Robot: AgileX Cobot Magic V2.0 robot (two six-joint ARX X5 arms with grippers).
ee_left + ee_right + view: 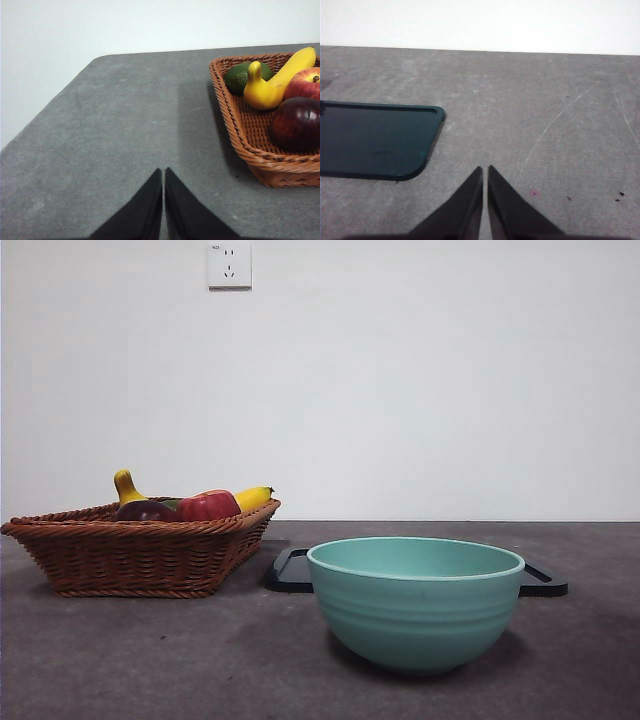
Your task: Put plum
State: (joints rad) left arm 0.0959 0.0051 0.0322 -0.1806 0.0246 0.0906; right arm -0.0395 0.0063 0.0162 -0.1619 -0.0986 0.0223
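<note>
My table (pixel 150 660) is grey and speckled. On it sits a wicker basket (pixel 140 550) well to the left of the green bowl (pixel 415 600). Just behind the bowl lies a flat black tray (pixel 290 575).

plum (pixel 147 510) in basket (pixel 130 555) | bowl (pixel 415 602) right | tray (pixel 292 570) behind bowl

A brown woven wicker basket (pixel 140 550) at the left of the front view holds a glossy dark maroon round plum (pixel 297 123), a bright red apple (pixel 209 506), a yellow banana (pixel 253 498), a yellow gourd-shaped fruit (pixel 261 90) and a dark green avocado (pixel 240 76). At lower right sits a pale turquoise ridged ceramic bowl (pixel 415 602), a flat black tray (pixel 375 140) behind it, on the mottled grey tabletop (pixel 150 660).
</note>
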